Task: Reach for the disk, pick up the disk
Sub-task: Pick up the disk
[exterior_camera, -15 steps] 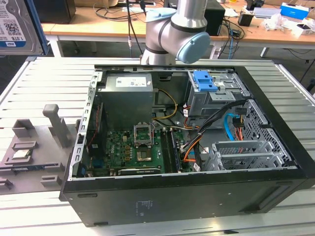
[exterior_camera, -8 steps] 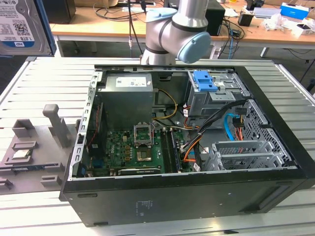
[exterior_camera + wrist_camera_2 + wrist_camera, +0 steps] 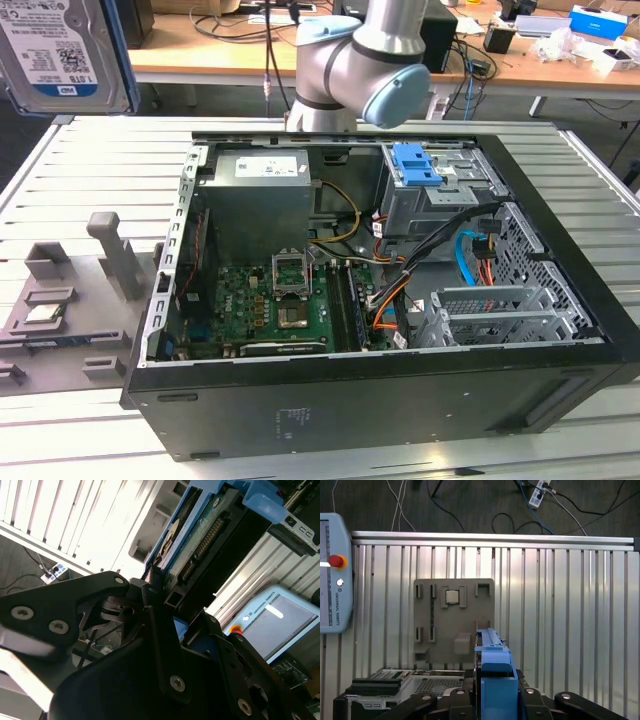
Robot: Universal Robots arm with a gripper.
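The disk (image 3: 60, 50), a silver hard drive with a white-and-blue label and a blue side bracket, hangs high at the exterior view's top left, well above the table. In the second wrist view its green circuit-board side (image 3: 210, 525) and blue bracket run up from my gripper (image 3: 160, 587), whose black fingers (image 3: 150, 592) close on its lower edge. In the first wrist view the disk (image 3: 492, 670) stands edge-on between the gripper's black links (image 3: 492, 702), above the slatted table. The gripper is shut on the disk.
An open black computer case (image 3: 560, 300) lies on the slatted aluminium table (image 3: 100, 170), with a small blue latch (image 3: 415, 165) on its drive cage. A grey holder with upright posts (image 3: 70, 290) (image 3: 454, 620) sits beside the case. A teach pendant (image 3: 332, 575) lies on the table edge.
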